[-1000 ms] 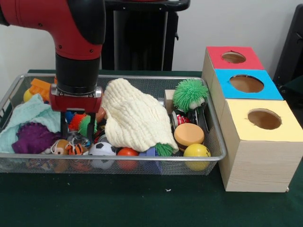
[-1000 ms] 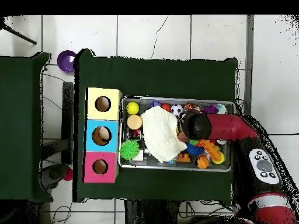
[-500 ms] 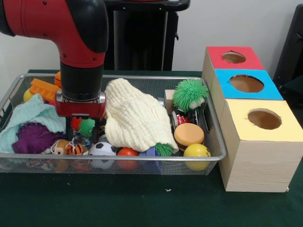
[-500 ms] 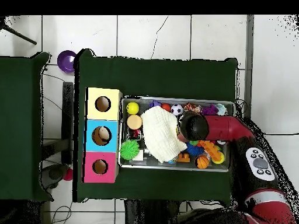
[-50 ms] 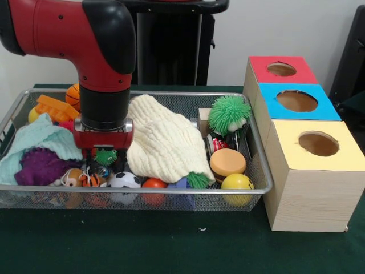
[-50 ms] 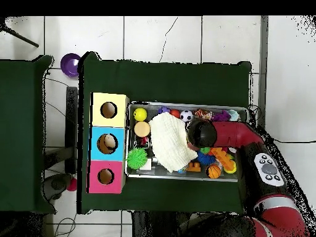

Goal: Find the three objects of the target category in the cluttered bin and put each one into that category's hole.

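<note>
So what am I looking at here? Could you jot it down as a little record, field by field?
setting: wire mesh bin of toys on a green table
robot: red and black arm, gripper down among the toys
between open fingers: small green spiky ball
beside gripper: cream cloth draped over toys
other toys: large green spiky ball, soccer ball, yellow ball, purple spiky ball
drop-off: box with red hole, blue hole, yellow hole
</note>
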`<state>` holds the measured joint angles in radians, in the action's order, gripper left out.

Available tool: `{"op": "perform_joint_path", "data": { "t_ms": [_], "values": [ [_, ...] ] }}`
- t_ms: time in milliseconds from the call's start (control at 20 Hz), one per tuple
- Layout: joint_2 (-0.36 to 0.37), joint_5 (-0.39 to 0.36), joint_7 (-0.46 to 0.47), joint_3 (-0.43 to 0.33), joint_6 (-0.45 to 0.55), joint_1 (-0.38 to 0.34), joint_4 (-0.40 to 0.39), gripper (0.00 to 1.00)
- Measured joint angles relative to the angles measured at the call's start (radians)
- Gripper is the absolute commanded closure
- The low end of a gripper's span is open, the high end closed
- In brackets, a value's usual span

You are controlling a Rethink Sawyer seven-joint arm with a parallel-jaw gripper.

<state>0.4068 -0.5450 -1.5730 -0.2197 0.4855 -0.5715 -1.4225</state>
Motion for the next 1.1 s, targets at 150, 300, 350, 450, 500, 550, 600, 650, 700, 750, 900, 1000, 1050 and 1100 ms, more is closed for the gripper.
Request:
{"op": "perform_joint_path", "data": {
  "t_ms": [150,300,350,450,500,550,600,650,700,750,900,1000,1050,1100],
  "values": [
    [-0.004,0.0,0.0,0.003,0.004,0.005,0.006,0.0],
    [-0.006,0.0,0.0,0.006,0.008,0.007,0.011,0.0],
    [-0.008,0.0,0.0,0.009,0.009,0.009,0.015,0.0],
    [-0.011,0.0,0.0,0.012,0.012,0.011,0.022,0.0],
    [-0.013,-0.002,0.0,0.015,0.015,0.014,0.025,0.0],
    [-0.014,-0.003,0.0,0.018,0.018,0.016,0.029,0.0],
    [-0.015,-0.008,0.0,0.02,0.018,0.017,0.031,0.0],
    [-0.016,-0.012,0.0,0.022,0.018,0.019,0.033,0.0],
    [-0.016,-0.015,0.0,0.023,0.018,0.02,0.034,0.0],
    [-0.022,-0.036,0.0,0.029,0.018,0.023,0.04,0.0],
    [-0.028,-0.06,0.0,0.034,0.018,0.025,0.045,0.0],
    [-0.033,-0.08,0.0,0.041,0.018,0.028,0.05,0.0],
    [-0.034,-0.089,0.0,0.046,0.018,0.031,0.054,0.0],
    [-0.034,-0.095,0.0,0.05,0.018,0.034,0.056,0.0]
  ]
}}
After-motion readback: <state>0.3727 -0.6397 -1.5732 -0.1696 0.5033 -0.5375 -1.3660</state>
